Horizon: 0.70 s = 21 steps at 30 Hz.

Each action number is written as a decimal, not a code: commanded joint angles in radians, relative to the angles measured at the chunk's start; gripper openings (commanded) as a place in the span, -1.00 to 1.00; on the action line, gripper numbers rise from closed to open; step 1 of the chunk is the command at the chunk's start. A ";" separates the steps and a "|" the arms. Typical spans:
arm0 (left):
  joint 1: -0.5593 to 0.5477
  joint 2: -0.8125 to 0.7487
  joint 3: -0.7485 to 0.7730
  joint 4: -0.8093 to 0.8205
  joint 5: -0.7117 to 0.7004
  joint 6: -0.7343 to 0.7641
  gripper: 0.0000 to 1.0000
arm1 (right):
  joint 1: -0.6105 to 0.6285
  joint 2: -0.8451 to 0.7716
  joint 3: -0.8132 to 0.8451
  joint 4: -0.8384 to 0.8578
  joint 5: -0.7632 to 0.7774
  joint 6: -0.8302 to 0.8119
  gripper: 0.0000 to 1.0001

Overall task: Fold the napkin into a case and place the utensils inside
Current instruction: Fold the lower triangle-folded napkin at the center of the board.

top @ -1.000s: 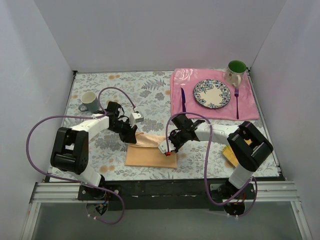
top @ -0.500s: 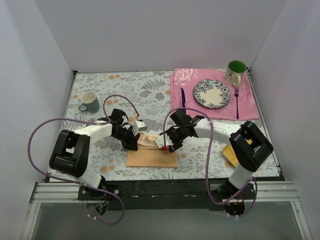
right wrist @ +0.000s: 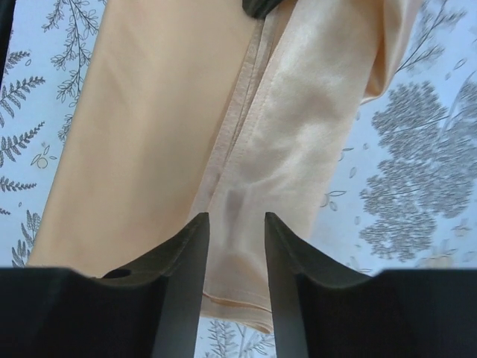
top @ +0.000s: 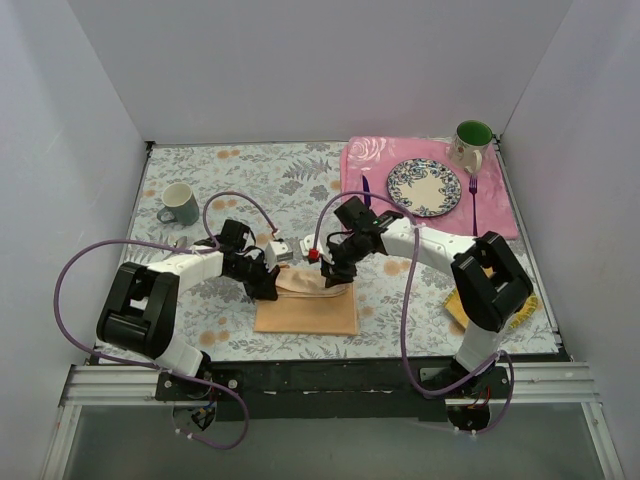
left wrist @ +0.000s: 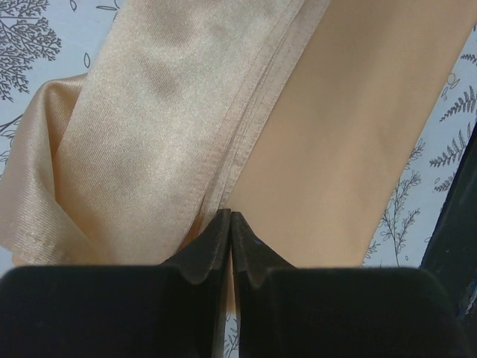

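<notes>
Between my clamped left jaws, the napkin (top: 305, 310) is only part-folded; right jaws open; knife (top: 367, 198) and fork (top: 473, 205) not yet inside.

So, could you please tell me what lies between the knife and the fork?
The patterned plate lies between the knife and the fork, on the pink placemat; the top external view shows it.

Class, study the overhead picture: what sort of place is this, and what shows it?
Probably a robot test booth staged as a dining table: bare white walls enclose a floral tablecloth, and a pink placemat carries a plate, fork and green mug.
</notes>
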 commanded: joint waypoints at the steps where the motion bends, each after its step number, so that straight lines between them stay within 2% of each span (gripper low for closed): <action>1: -0.005 0.013 -0.032 0.044 -0.054 -0.048 -0.95 | -0.001 0.045 -0.038 0.045 0.013 0.123 -0.18; 7: 0.027 0.070 -0.018 0.081 -0.072 -0.094 -0.99 | -0.004 0.101 -0.073 0.131 0.122 0.142 -0.24; 11: 0.065 0.087 0.055 0.073 -0.045 -0.084 -1.00 | -0.021 0.145 -0.054 0.150 0.137 0.137 -0.27; 13: 0.075 0.008 0.090 0.033 0.044 -0.070 -0.85 | -0.019 0.147 -0.061 0.159 0.144 0.137 -0.27; 16: 0.074 -0.114 0.153 0.015 0.097 -0.155 -0.74 | -0.019 0.142 -0.067 0.161 0.142 0.140 -0.27; 18: 0.079 -0.132 0.204 -0.026 0.098 -0.212 -0.66 | -0.019 0.133 -0.074 0.170 0.139 0.145 -0.27; 21: 0.082 -0.137 0.244 0.007 -0.001 -0.301 -0.56 | -0.021 0.128 -0.077 0.171 0.133 0.150 -0.27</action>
